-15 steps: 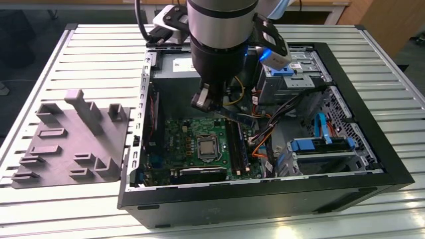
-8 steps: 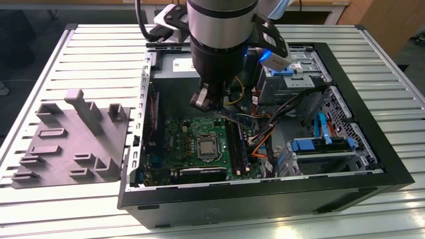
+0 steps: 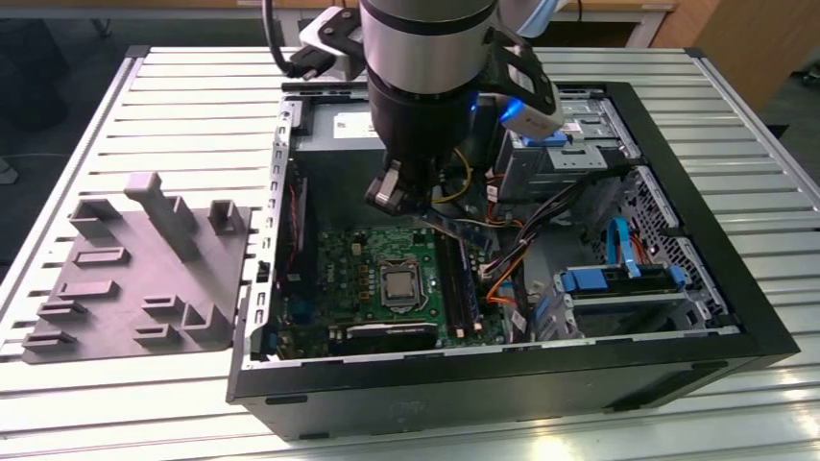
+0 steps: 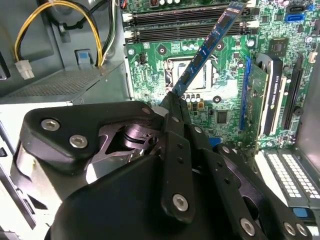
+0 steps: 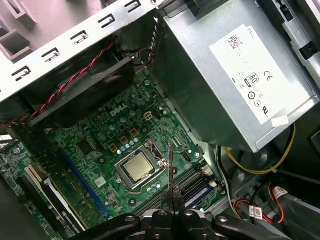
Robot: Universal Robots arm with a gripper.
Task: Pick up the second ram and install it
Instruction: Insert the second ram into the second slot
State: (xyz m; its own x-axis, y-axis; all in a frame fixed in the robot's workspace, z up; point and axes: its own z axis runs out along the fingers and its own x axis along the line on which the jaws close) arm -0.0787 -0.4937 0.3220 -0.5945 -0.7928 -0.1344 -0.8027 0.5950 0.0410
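Note:
My gripper [image 3: 413,206] hangs inside the open computer case [image 3: 717,327], above the green motherboard [image 3: 365,279]. It is shut on the second ram [image 4: 207,47], a thin dark stick with small pale labels that juts out from between the black fingers [image 4: 172,150]. In the exterior view the ram [image 3: 455,229] is held tilted in the air over the upper end of the long black memory sockets [image 3: 456,288]. The first wrist view shows the ram [image 5: 171,165] edge-on, rising from my gripper [image 5: 172,202] with the sockets [image 5: 192,186] just beyond it. The stick touches no socket.
The grey power supply [image 5: 235,75] sits close beside the sockets, with yellow cables [image 5: 260,167] below it. The processor socket [image 5: 137,167] lies mid-board. A drive cage with blue clips [image 3: 615,279] and orange cables fill the case's right. A grey fixture tray [image 3: 141,279] lies on the slatted table at the exterior view's left.

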